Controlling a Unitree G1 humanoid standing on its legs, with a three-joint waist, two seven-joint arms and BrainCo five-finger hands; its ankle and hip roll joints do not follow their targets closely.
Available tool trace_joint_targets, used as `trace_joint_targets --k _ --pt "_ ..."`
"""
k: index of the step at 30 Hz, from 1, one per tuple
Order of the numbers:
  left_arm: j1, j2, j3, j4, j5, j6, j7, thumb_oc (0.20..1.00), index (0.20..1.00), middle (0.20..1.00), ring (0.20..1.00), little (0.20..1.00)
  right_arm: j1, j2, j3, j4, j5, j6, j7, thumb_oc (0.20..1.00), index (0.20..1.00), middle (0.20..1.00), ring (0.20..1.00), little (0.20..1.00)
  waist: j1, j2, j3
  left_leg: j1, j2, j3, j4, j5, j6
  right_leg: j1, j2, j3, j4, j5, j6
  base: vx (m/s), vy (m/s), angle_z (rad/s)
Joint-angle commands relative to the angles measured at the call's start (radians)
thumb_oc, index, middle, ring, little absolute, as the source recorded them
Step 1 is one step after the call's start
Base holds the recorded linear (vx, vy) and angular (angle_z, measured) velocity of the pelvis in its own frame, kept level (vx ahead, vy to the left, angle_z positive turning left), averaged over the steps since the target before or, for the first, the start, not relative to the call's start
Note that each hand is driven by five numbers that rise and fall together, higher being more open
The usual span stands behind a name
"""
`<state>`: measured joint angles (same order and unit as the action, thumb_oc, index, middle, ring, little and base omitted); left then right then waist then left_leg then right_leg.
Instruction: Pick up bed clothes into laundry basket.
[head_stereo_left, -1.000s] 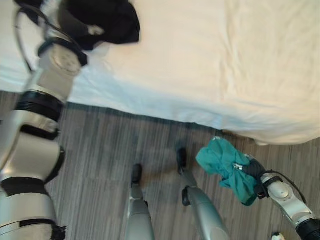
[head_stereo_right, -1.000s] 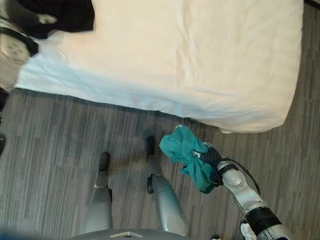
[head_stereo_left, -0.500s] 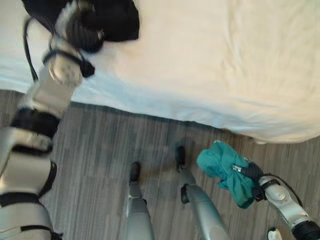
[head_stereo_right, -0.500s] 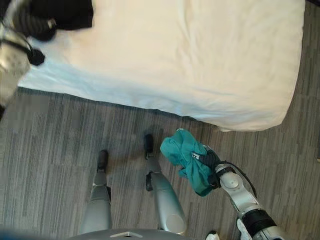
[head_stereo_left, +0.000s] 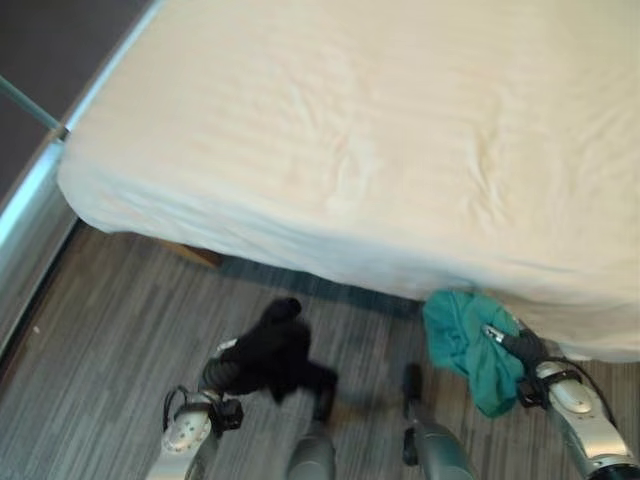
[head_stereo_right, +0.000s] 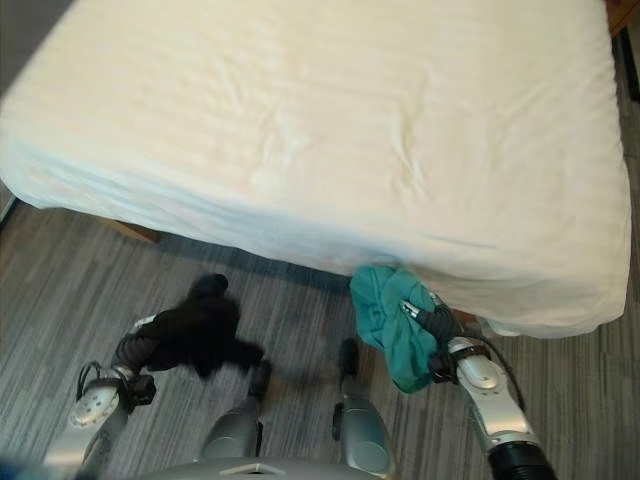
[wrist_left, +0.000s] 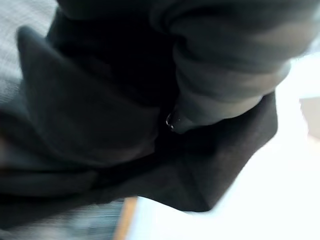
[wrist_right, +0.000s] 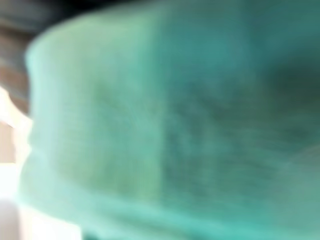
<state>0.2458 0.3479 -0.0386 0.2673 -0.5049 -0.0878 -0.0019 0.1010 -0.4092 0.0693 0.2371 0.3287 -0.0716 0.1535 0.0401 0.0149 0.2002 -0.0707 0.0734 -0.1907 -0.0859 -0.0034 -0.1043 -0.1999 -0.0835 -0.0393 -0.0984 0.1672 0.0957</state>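
While the large bed with its smooth cream-white sheet spans the far part of the scene, bare of garments, we find both task items off it and carried low over the grey wood-plank floor on the near side. No laundry basket appears, so we cannot say which way it lies from either hand; in our judgement the coming move turns on locating it, and neither arm can be called the nearer.

On the left, the crumpled black cloth garment hangs in a loose bunch from the left hand, well apart from the bed edge and over the floor. Its mass extends to the right of the hand, with no clear long axis. In the left wrist view the dark cloth folds closely about the hand; the fingers are buried in it, so we cannot tell their posture, though the cloth evidently hangs from that hand. The left forearm comes up from the near left edge, wrist directed far and right.

On the right, the bunched teal-green cloth garment droops from the right hand, its long axis roughly vertical, its upper part just beside the overhanging sheet edge. We read the dark-covered hand as closed on the cloth at its right side, a silver finger showing against the teal. The right wrist view shows the teal fabric close up. The right forearm comes up from the near right, wrist directed far and left.
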Motion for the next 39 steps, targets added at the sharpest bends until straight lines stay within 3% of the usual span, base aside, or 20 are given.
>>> trace_joint_targets --k 1,3,11,12,17,20,23,25,26,28,29,30,32,33,34,36,37,39 --pt "-0.074 0.019 0.023 -0.08 -0.101 -0.059 -0.015 0.2 0.2 0.2 0.2 0.2 0.069 0.016 0.027 -0.1 0.208 -0.048 0.042 0.2 0.2 0.2 0.2 0.2 -0.005 -0.049 -0.107 -0.022 -0.045 -0.059 0.009 0.062 0.049 0.077 -0.036 0.003 0.068 -0.087 0.045 0.06 0.025 0.16" --pt "-0.065 -0.004 -0.005 -0.113 -0.092 -0.05 -0.027 0.2 0.2 0.2 0.2 0.2 0.096 0.062 0.055 -0.126 0.3 -0.033 0.075 0.2 0.2 0.2 0.2 0.2 0.005 -0.046 -0.149 0.024 -0.049 -0.064 0.009 0.048 0.053 0.129 -0.043 -0.009 0.067 -0.105 0.044 0.08 0.022 0.1" --pt "-0.067 -0.036 -0.053 -0.121 -0.074 -0.041 -0.044 0.2 0.2 0.2 0.2 0.2 0.133 0.077 0.097 -0.149 0.312 -0.005 0.088 0.2 0.2 0.2 0.2 0.2 0.016 -0.05 -0.208 0.079 -0.054 -0.068 0.012 0.027 0.056 0.205 -0.048 -0.017 0.071 -0.141 0.037 0.04 0.0 0.02" --pt "-0.088 0.046 0.118 -0.255 0.123 -0.059 0.063 0.2 0.2 0.2 0.2 0.2 -0.025 0.063 -0.16 -0.181 0.255 -0.052 -0.124 0.2 0.2 0.2 0.2 0.2 -0.069 -0.054 -0.128 0.152 -0.066 0.209 0.013 -0.02 0.105 0.077 -0.084 -0.002 0.15 -0.024 0.054 0.0 0.0 0.0" --pt "-0.09 0.043 0.129 -0.254 0.121 -0.062 0.079 0.2 0.2 0.2 0.2 0.2 -0.03 0.057 -0.182 -0.158 0.247 -0.059 -0.141 0.2 0.2 0.2 0.2 0.2 -0.066 -0.058 -0.136 0.169 -0.061 0.209 0.017 -0.032 0.106 0.092 -0.083 -0.02 0.157 -0.044 0.05 0.05 -0.011 -0.1" --pt "-0.12 0.055 0.173 -0.258 0.109 -0.076 0.106 0.2 0.2 0.2 0.2 0.2 -0.012 0.038 -0.224 -0.171 0.229 -0.068 -0.151 0.2 0.2 0.2 0.2 0.2 -0.086 -0.061 -0.129 0.172 -0.069 0.222 0.024 -0.038 0.108 0.086 -0.1 -0.016 0.165 -0.013 0.067 0.0 0.032 -0.05" --pt "-0.141 0.071 0.189 -0.264 0.113 -0.08 0.116 0.2 0.2 0.2 0.2 0.2 0.017 0.034 -0.265 -0.17 0.211 -0.071 -0.158 0.2 0.2 0.2 0.2 0.2 -0.107 -0.063 -0.123 0.176 -0.083 0.239 0.012 -0.034 0.113 0.073 -0.111 0.002 0.161 0.027 0.086 -0.04 0.082 -0.23" --pt "-0.168 0.091 0.206 -0.257 0.134 -0.09 0.12 0.2 0.2 0.2 0.2 0.2 0.082 0.064 -0.35 -0.174 0.196 -0.089 -0.177 0.2 0.2 0.2 0.2 0.2 -0.168 -0.064 -0.095 0.17 -0.105 0.298 -0.001 -0.033 0.115 0.009 -0.128 0.021 0.145 0.136 0.121 -0.11 0.113 -0.33" --pt "-0.171 0.092 0.206 -0.254 0.134 -0.091 0.12 0.2 0.2 0.2 0.2 0.2 0.082 0.066 -0.35 -0.176 0.195 -0.088 -0.178 0.2 0.2 0.2 0.2 0.2 -0.163 -0.065 -0.096 0.168 -0.105 0.303 -0.001 -0.033 0.116 0.006 -0.127 0.027 0.143 0.14 0.122 -0.14 0.069 -0.26" --pt "-0.194 0.104 0.204 -0.234 0.137 -0.092 0.118 0.2 0.2 0.2 0.2 0.2 0.111 0.087 -0.384 -0.192 0.185 -0.094 -0.19 0.2 0.2 0.2 0.2 0.2 -0.201 -0.06 -0.075 0.147 -0.096 0.353 -0.001 -0.025 0.11 -0.038 -0.121 0.031 0.131 0.159 0.137 -0.19 0.094 -1.03" --pt "-0.194 0.106 0.204 -0.222 0.151 -0.088 0.119 0.2 0.2 0.2 0.2 0.2 0.136 0.102 -0.394 -0.206 0.188 -0.101 -0.194 0.2 0.2 0.2 0.2 0.2 -0.206 -0.044 -0.063 0.142 -0.068 0.419 0.0 -0.011 0.104 -0.042 -0.127 -0.043 0.157 0.098 0.12 -0.16 0.077 -1.2" --pt "-0.194 0.107 0.204 -0.222 0.151 -0.088 0.119 0.2 0.2 0.2 0.2 0.2 0.137 0.102 -0.394 -0.206 0.188 -0.101 -0.194 0.2 0.2 0.2 0.2 0.2 -0.205 -0.045 -0.063 0.141 -0.068 0.419 0.0 -0.011 0.104 -0.044 -0.127 -0.042 0.157 0.098 0.12 -0.24 0.093 -0.85" --pt "-0.189 0.094 0.23 -0.229 0.137 -0.084 0.12 0.2 0.2 0.2 0.2 0.2 0.141 0.095 -0.406 -0.219 0.18 -0.11 -0.204 0.2 0.2 0.2 0.2 0.2 -0.181 -0.023 -0.069 0.137 -0.025 0.568 0.013 -0.003 0.102 0.025 -0.182 -0.305 0.256 -0.036 0.073 -0.28 0.083 -1.54" --pt "-0.189 0.093 0.231 -0.229 0.136 -0.085 0.119 0.2 0.2 0.2 0.2 0.2 0.141 0.094 -0.405 -0.22 0.18 -0.11 -0.204 0.2 0.2 0.2 0.2 0.2 -0.179 -0.023 -0.065 0.143 -0.024 0.571 0.013 -0.005 0.101 0.026 -0.182 -0.302 0.264 -0.042 0.073 -0.19 0.055 -2.19" --pt "-0.188 0.078 0.234 -0.236 0.103 -0.088 0.111 0.2 0.2 0.2 0.2 0.2 0.125 0.085 -0.415 -0.222 0.173 -0.115 -0.216 0.2 0.2 0.2 0.2 0.2 -0.187 -0.021 -0.085 0.148 -0.019 0.621 0.02 -0.023 0.109 0.066 -0.163 -0.29 0.333 -0.093 0.075 -0.06 -0.002 -1.87" --pt "-0.19 0.074 0.231 -0.235 0.098 -0.088 0.112 0.2 0.2 0.2 0.2 0.2 0.119 0.079 -0.412 -0.225 0.168 -0.116 -0.22 0.2 0.2 0.2 0.2 0.2 -0.177 -0.023 -0.093 0.148 -0.017 0.657 0.037 -0.035 0.109 0.084 -0.158 -0.284 0.329 -0.114 0.075 -0.05 -0.067 -1.61" --pt "-0.193 0.06 0.221 -0.238 0.084 -0.089 0.11 0.2 0.2 0.2 0.2 0.2 0.097 0.082 -0.402 -0.223 0.176 -0.122 -0.23 0.2 0.2 0.2 0.2 0.2 -0.163 -0.035 -0.113 0.135 -0.004 0.701 0.082 -0.041 0.092 0.128 -0.137 -0.283 0.228 -0.135 0.068 0.0 -0.196 -1.26" --pt "-0.201 0.056 0.213 -0.227 0.08 -0.093 0.099 0.2 0.2 0.2 0.2 0.2 0.103 0.085 -0.4 -0.221 0.191 -0.125 -0.225 0.2 0.2 0.2 0.2 0.2 -0.164 -0.039 -0.122 0.126 0.017 0.715 0.118 -0.049 0.078 0.146 -0.11 -0.236 0.176 -0.141 0.06 0.03 -0.198 -1.13"
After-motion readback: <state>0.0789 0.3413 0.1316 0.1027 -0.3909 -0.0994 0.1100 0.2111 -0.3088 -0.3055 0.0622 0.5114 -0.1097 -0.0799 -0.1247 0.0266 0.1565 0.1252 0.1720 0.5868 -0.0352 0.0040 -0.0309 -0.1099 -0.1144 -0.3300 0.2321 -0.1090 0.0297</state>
